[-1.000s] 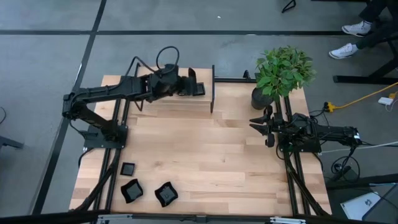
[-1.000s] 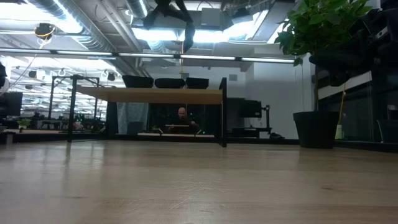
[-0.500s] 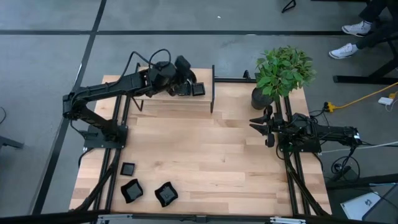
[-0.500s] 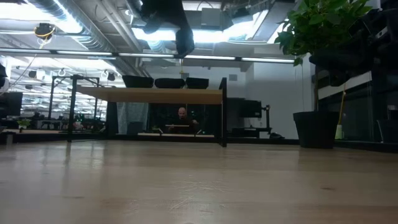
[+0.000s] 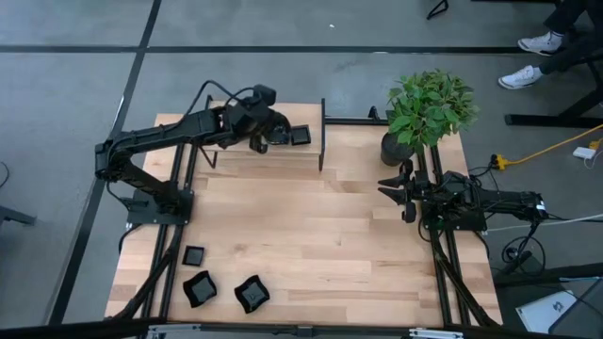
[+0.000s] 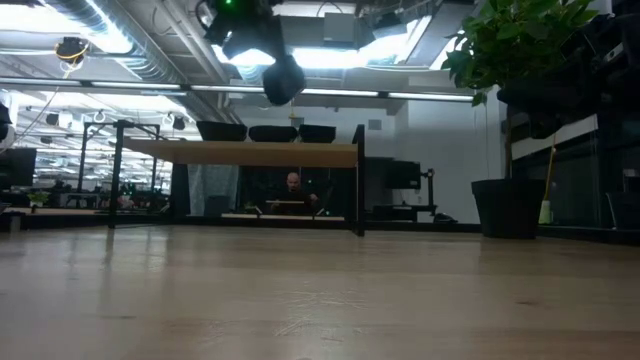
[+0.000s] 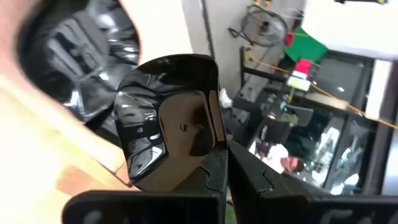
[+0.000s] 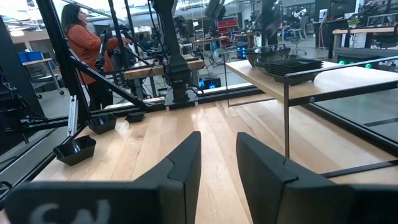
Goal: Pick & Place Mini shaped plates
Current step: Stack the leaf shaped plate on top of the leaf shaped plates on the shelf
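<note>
My left gripper [image 5: 262,135] hovers above the raised wooden shelf [image 5: 268,155] at the table's far side, shut on one mini shaped plate [image 7: 168,118], glossy black with rounded corners. In the low view this plate [image 6: 283,80] hangs high over the shelf [image 6: 250,152]. More black plates [image 5: 300,136] are stacked on the shelf top; the low view shows three piles [image 6: 273,132]. Three further plates [image 5: 199,287] lie on the table's near left corner. My right gripper [image 8: 217,168] rests open at the table's right side [image 5: 403,193], with nothing between its fingers. My left gripper pinches the plate's rim [image 7: 214,140] between its two fingers [image 7: 211,177], at one edge only. The plate stands up beyond the fingertips with its hollow face toward the wrist camera. It is lifted clear of the shelf and the stack.
A potted green plant [image 5: 429,108] in a dark pot [image 5: 396,149] stands at the far right corner. The shelf's black frame post [image 5: 322,132] rises by the stack. Bare wood [image 5: 311,235] fills the table's middle. A person [image 8: 87,56] stands beyond the table.
My left gripper has rolled its wrist strongly and drawn a little toward the table's left, away from the stack on the shelf, staying shut. The held plate has turned with it: edge-on in the low view before, it now shows its broad face.
</note>
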Controlling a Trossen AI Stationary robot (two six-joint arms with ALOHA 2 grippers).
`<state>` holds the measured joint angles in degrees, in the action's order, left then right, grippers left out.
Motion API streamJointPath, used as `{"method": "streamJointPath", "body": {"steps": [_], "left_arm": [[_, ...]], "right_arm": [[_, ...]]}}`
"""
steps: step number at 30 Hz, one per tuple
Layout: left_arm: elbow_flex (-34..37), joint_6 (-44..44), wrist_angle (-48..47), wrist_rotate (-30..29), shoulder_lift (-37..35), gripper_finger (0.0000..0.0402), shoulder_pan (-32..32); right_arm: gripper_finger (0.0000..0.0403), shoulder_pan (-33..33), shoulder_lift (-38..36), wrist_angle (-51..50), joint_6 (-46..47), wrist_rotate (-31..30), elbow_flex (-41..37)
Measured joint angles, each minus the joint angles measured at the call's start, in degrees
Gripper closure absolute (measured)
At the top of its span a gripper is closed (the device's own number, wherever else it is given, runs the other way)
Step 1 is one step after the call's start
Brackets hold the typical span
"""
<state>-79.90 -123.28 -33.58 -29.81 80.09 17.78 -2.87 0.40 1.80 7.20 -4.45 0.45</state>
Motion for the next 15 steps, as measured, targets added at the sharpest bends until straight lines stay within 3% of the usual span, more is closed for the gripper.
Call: {"method": "streamJointPath", "body": {"steps": [8, 15], "left_arm": [[0.0, -5.2, -5.5, 1.4, 0.8, 0.0400, 0.9], [0.0, -5.6, -6.6, 10.9, 3.7, 0.0400, 5.2]], "right_arm": [[0.0300, 0.0, 0.0, 0.0, 0.0, 0.0, 0.0], [0.0300, 0.0, 0.0, 0.0, 0.0, 0.0, 0.0]]}}
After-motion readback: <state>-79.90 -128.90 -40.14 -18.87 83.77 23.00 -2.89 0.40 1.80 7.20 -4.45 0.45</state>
